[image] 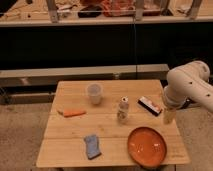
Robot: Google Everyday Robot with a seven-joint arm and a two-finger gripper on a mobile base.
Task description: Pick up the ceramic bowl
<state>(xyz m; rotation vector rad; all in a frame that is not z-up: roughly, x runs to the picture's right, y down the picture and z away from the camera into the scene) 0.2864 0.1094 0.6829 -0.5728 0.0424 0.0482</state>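
Observation:
The ceramic bowl [146, 146] is wide, shallow and orange-red. It sits flat at the front right corner of the wooden table [110, 130]. My white arm comes in from the right, and the gripper [169, 116] hangs pointing down over the table's right edge. It is behind and to the right of the bowl, above it and apart from it. Nothing is seen in the gripper.
On the table are a translucent whitish cup [94, 93] at the back, a small bottle [123, 111] in the middle, a dark snack bar [150, 105] at the right, an orange carrot-like item [71, 113] at the left and a blue sponge [92, 146] at the front. A dark counter stands behind.

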